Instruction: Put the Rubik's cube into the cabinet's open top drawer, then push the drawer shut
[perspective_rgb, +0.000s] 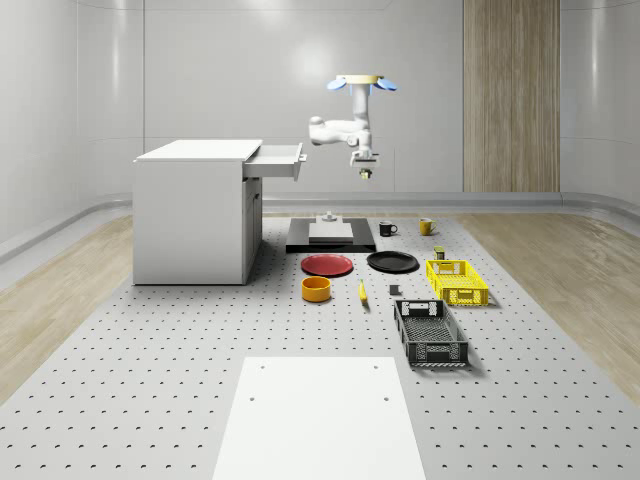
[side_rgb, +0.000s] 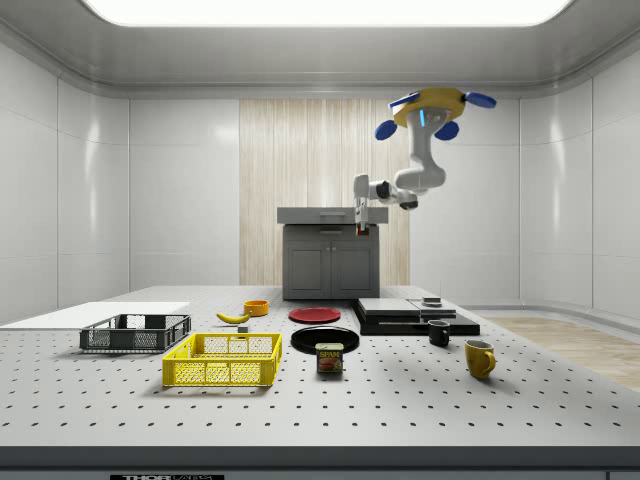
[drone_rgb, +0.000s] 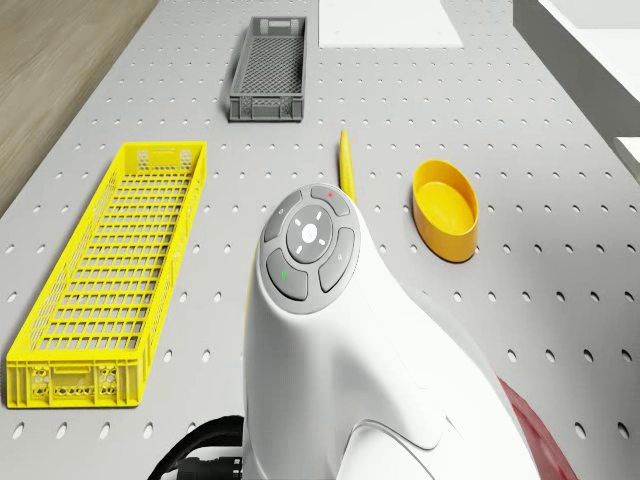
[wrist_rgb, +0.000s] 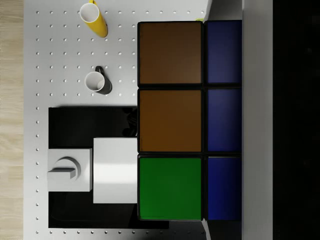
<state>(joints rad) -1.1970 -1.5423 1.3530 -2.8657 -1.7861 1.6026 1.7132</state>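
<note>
Cube carried high beside the open drawer

Drone (perspective_rgb: 361, 82) hovers well above the surface (perspective_rgb: 200, 400), over the black platform (perspective_rgb: 330, 238) just right of the cabinet (perspective_rgb: 195, 215) in the whole-scene view. Its arm bends down and ends in the claw (perspective_rgb: 365, 168), which hangs at about drawer height, a little to the right of the open top drawer (perspective_rgb: 278, 160) and apart from it.

Clenched in the claw is the Rubik's cube (wrist_rgb: 190, 120); the wrist view looks straight past its brown, green and blue tiles to the black platform and two mugs below, so the cube sits pinched between the fingers rather than resting on anything. In the whole-scene view it shows as a small dark lump under the claw.

Holding it this high looks deliberate: the drawer juts out to the right from the cabinet's top, and the cube has to clear its front wall before it can be lowered inside. By my reading the transport is under way and the drop has not happened; the drawer stands pulled out, waiting. What remains is a sideways shift left over the tray, a release, then a push on the drawer front.
</note>
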